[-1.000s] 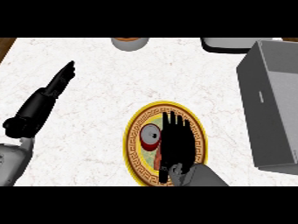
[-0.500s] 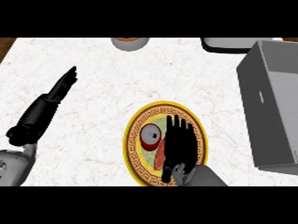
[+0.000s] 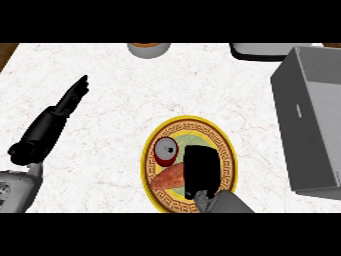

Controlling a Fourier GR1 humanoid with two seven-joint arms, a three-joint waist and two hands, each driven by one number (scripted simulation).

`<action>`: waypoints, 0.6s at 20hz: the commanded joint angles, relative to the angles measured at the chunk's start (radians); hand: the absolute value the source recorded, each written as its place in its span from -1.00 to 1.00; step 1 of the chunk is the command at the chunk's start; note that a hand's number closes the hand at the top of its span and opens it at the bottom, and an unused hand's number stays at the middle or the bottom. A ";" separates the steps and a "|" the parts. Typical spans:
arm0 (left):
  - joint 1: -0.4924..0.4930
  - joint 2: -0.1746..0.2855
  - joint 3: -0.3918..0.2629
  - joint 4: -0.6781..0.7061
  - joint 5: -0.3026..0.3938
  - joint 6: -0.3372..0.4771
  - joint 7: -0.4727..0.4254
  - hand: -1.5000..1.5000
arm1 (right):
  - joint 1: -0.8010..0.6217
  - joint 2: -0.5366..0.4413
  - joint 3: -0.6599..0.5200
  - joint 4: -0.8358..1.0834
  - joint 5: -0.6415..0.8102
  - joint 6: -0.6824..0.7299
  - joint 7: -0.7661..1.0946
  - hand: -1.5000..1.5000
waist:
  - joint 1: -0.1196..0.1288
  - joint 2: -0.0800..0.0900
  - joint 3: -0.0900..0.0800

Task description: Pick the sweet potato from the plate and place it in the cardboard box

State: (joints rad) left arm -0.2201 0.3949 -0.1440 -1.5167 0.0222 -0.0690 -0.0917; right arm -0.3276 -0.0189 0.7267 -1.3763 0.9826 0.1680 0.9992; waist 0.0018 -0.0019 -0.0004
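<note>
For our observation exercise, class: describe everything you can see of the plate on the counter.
The plate is round with a yellow rim bearing a dark key-pattern band and a pale green centre. It lies flat on the white marbled counter, left of the grey box. On it lie the orange sweet potato and a red round item with a pale top. The right robot hand covers its middle; contact cannot be told.
</note>
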 commanded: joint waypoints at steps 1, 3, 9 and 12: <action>0.050 -0.002 0.018 -0.095 -0.024 -0.008 0.043 0.00 | -0.009 0.018 -0.003 0.053 0.089 -0.037 -0.020 1.00 | 0.004 0.001 0.001; -0.017 -0.034 0.030 -0.003 -0.040 -0.001 0.017 0.00 | -0.103 0.018 0.036 0.038 0.044 -0.023 0.050 1.00 | 0.004 0.002 0.000; 0.012 -0.023 0.021 -0.015 -0.016 -0.022 0.011 0.00 | 0.001 -0.121 0.261 -0.225 -0.009 -0.004 -0.472 1.00 | 0.010 -0.005 0.003; 0.010 -0.026 0.015 -0.020 -0.020 -0.021 0.015 0.00 | 0.013 -0.179 0.411 -0.346 -0.029 -0.023 -0.663 1.00 | 0.026 -0.011 0.006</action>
State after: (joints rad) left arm -0.2131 0.3710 -0.1285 -1.5381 -0.0009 -0.0870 -0.0738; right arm -0.3311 -0.1366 0.9824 -1.5862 0.9896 0.1523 0.5599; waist 0.0153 -0.0075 0.0033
